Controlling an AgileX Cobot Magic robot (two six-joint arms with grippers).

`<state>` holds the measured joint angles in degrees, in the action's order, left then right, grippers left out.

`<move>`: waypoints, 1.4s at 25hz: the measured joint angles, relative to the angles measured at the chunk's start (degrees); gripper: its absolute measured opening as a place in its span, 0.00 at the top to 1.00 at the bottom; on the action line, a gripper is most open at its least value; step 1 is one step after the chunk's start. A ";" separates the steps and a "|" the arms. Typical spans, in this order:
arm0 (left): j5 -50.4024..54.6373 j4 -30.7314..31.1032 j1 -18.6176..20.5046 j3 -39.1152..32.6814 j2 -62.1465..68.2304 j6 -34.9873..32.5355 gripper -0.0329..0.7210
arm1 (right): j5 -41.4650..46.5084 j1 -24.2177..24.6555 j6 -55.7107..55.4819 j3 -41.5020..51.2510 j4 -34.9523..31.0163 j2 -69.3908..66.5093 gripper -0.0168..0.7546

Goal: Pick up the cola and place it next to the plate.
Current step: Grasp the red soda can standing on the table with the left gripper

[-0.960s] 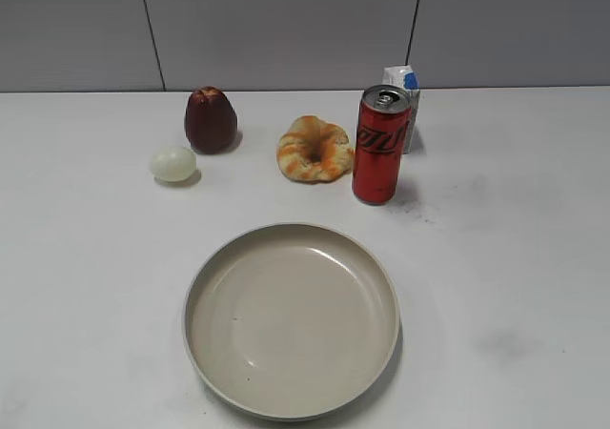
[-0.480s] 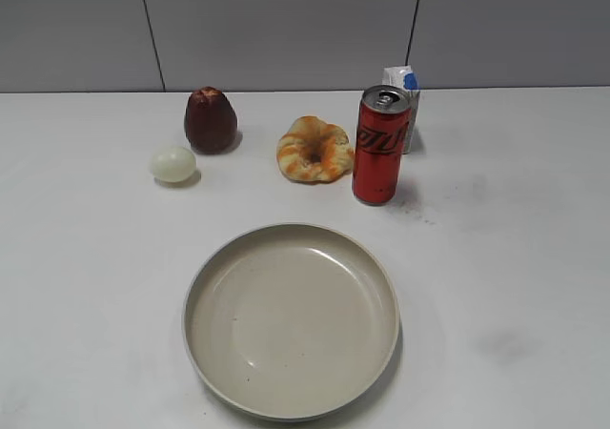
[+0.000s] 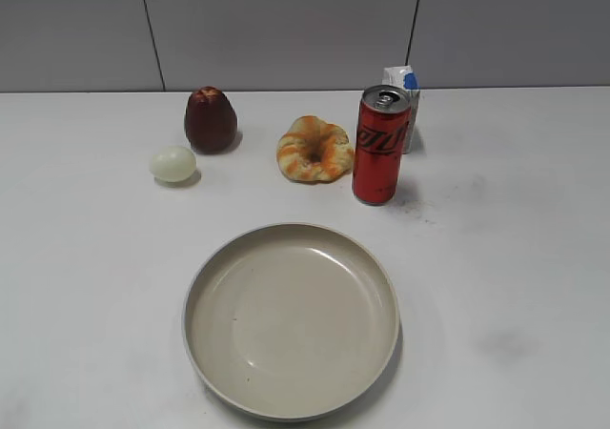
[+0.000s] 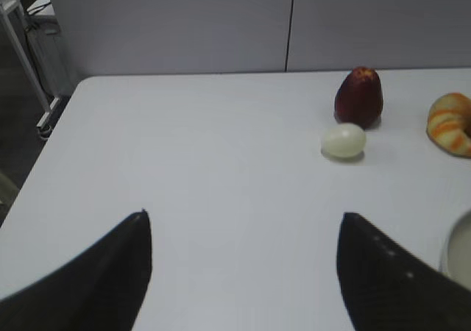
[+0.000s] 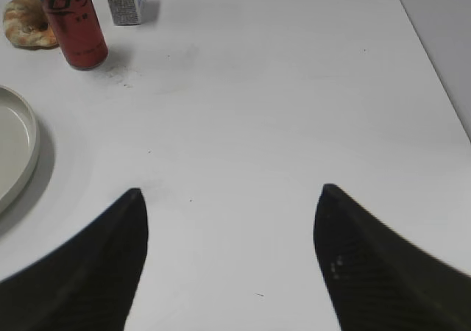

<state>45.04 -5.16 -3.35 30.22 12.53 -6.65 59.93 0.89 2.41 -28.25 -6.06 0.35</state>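
Both grippers' jaws are standing wide apart over bare white table, the left gripper (image 4: 243, 232) and the right gripper (image 5: 228, 206) holding nothing; the tall slim red cola can (image 3: 381, 145) is standing upright beyond the large round beige plate (image 3: 292, 320), well apart from its far right rim; a small white-and-blue carton (image 3: 404, 95) is sitting just behind the can.

Nothing has changed across the exterior views: the cola (image 3: 381, 145) stands exactly where it did.
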 joint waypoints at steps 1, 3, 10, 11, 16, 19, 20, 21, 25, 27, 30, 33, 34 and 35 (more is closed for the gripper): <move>-3.20 -0.17 0.00 0.05 2.78 0.00 0.17 | 0.00 0.00 0.00 0.00 0.00 0.00 0.28; -10.76 -1.50 -0.21 0.22 10.00 0.00 0.17 | 0.00 0.00 0.00 0.00 0.00 0.00 0.28; -19.06 -4.51 -5.41 11.27 39.73 -2.53 0.17 | 0.00 0.00 0.00 0.00 0.00 0.00 0.28; -18.62 -4.51 -7.15 14.05 44.13 -2.77 0.17 | 0.00 0.00 0.00 0.00 0.00 0.00 0.28; -13.96 -4.25 -16.84 32.96 62.96 -3.10 0.15 | 0.00 0.00 0.00 0.00 0.00 0.00 0.28; -6.65 -4.30 -22.58 47.44 73.83 -3.90 0.10 | 0.00 0.00 0.00 0.00 0.00 0.00 0.28; -3.32 -4.30 -23.93 52.51 77.81 -4.23 0.09 | 0.00 0.00 0.00 0.00 0.00 0.00 0.28; 0.06 -4.30 -25.43 57.58 81.79 -4.37 0.08 | 0.00 0.00 0.00 0.00 0.00 0.00 0.28; 11.27 -4.56 -29.78 75.53 95.44 -4.57 0.08 | 0.00 0.00 0.00 0.00 0.00 0.00 0.28; 14.06 -6.47 -31.28 82.65 100.79 -4.61 0.08 | 0.00 0.00 0.00 0.00 0.00 0.00 0.28; 13.95 -10.98 -32.89 89.63 106.59 -4.65 0.08 | 0.00 0.00 0.00 0.00 0.00 0.00 0.28; 11.36 -12.02 -34.69 93.16 109.95 -4.97 0.08 | 0.00 0.00 0.00 0.00 0.00 0.00 0.28; 10.10 -12.12 -35.19 93.41 110.53 -5.19 0.08 | 0.00 0.00 0.00 0.00 0.00 0.00 0.28; 9.07 -12.15 -35.68 93.57 111.06 -5.38 0.08 | 0.00 0.00 0.00 0.00 0.00 0.00 0.28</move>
<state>54.11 -17.31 -39.03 123.79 123.59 -12.03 59.93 0.89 2.41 -28.25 -6.06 0.35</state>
